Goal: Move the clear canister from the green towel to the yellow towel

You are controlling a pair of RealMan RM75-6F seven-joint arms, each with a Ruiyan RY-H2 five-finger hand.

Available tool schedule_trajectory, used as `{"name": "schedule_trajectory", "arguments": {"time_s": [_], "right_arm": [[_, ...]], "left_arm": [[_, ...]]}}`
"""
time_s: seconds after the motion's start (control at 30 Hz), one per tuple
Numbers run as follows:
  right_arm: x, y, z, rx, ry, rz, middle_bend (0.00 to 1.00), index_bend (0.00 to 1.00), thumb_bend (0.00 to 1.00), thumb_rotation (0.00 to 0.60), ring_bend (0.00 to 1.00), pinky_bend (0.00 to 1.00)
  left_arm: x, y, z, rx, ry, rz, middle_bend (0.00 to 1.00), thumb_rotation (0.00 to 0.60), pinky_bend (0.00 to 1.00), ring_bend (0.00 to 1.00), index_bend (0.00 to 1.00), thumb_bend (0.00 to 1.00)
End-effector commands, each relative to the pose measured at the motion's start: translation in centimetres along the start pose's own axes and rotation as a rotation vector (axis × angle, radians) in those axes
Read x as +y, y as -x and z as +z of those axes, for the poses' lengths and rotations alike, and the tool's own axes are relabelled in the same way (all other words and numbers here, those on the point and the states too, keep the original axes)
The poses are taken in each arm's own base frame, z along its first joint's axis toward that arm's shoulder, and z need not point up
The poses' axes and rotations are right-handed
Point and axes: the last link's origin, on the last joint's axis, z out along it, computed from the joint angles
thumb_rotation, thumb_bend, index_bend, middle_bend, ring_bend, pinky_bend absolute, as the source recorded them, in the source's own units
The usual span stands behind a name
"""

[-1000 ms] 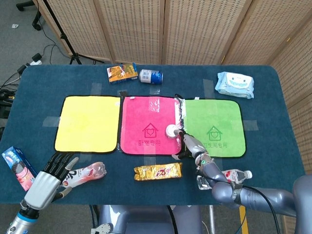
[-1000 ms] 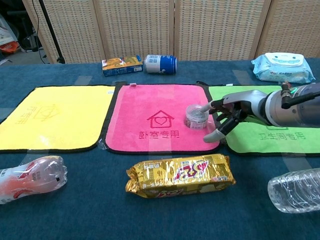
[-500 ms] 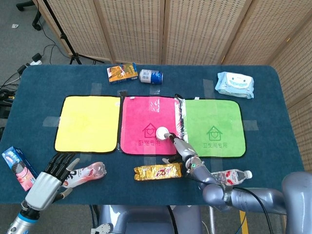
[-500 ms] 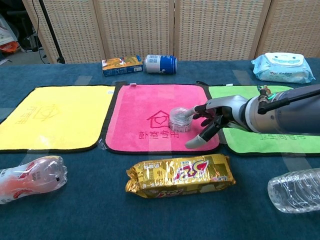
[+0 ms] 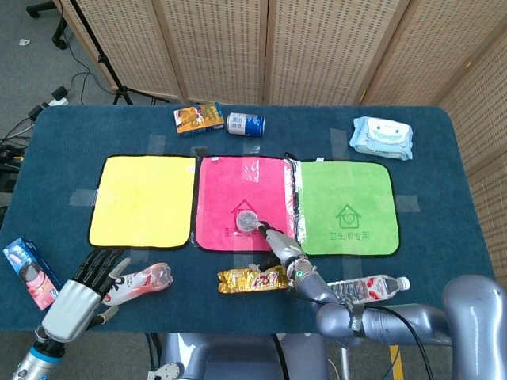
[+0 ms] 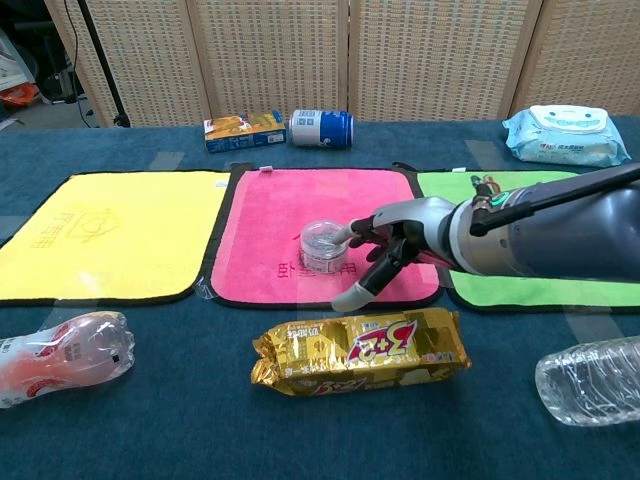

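Chest view | right hand [image 6: 395,250] fingers [image 6: 362,287] spread, touching clear canister [image 6: 323,246] | left hand [image 5: 79,289] fingers open, empty

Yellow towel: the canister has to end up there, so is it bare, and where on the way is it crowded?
The yellow towel is bare. The clear canister sits mid pink towel, the right hand at its side. The near edge is crowded: gold snack pack, crushed bottle and left hand. The box and can line the far edge.
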Motion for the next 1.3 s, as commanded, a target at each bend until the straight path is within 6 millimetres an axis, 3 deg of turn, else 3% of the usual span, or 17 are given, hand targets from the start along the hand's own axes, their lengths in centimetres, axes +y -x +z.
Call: {"name": "schedule_trajectory", "arguments": {"time_s": [0.03, 0.37, 0.77, 0.87, 1.07, 1.3], "right_arm": [[-0.5, 0.5, 0.0, -0.011, -0.006, -0.001, 0.0, 0.07, 0.31, 0.6, 0.0, 0.01], [-1.2, 0.9, -0.2, -0.011, -0.017, -0.009, 0.0, 0.07, 0.31, 0.6, 0.0, 0.01], [1.0, -4.0, -2.0, 0.133, 0.02, -0.066, 0.0, 0.07, 0.31, 0.6, 0.0, 0.01], [2.1, -5.5, -3.7, 0.164, 0.009, -0.087, 0.0, 0.07, 0.31, 0.6, 0.0, 0.01], [5.3, -6.4, -7.6, 0.211, -0.024, -0.163, 0.0, 0.09, 0.31, 0.6, 0.0, 0.01], [11.4, -6.7, -14.9, 0.376, -0.11, -0.314, 0.01, 0.09, 0.31, 0.6, 0.0, 0.01]], "left_arm": [[0.0, 0.0, 0.0, 0.001, -0.002, -0.001, 0.0, 0.6, 0.0, 0.0, 0.0, 0.11], [0.0, -0.1, 0.0, 0.002, -0.001, -0.002, 0.0, 0.6, 0.0, 0.0, 0.0, 0.11], [0.0, -0.1, 0.0, 0.004, -0.001, 0.001, 0.0, 0.6, 0.0, 0.0, 0.0, 0.11], [-0.1, 0.1, 0.0, -0.002, -0.006, 0.006, 0.0, 0.6, 0.0, 0.0, 0.0, 0.11], [0.0, 0.3, 0.0, -0.013, -0.006, 0.014, 0.0, 0.6, 0.0, 0.0, 0.0, 0.11], [0.1, 0.7, 0.1, -0.027, -0.009, 0.02, 0.0, 0.6, 0.0, 0.0, 0.0, 0.11]]}}
